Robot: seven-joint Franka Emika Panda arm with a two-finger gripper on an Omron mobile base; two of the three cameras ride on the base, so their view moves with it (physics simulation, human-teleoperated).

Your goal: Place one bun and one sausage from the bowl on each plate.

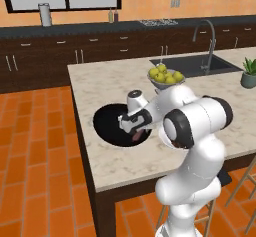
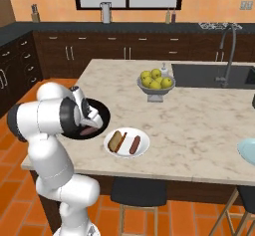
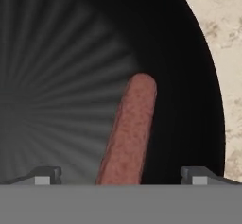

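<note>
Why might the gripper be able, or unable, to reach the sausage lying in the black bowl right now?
Probably able: the gripper hangs open directly over the sausage in the bowl, a fingertip on each side, nothing between them.

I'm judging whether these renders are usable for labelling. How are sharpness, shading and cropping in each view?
Hand view: sausage sharp, black bowl shows radial streaked shading, gripper fingertips cropped. Left base view: soft and slightly blurry, the arm covering part of the bowl. Right base view: even light, white plate clear.
</note>
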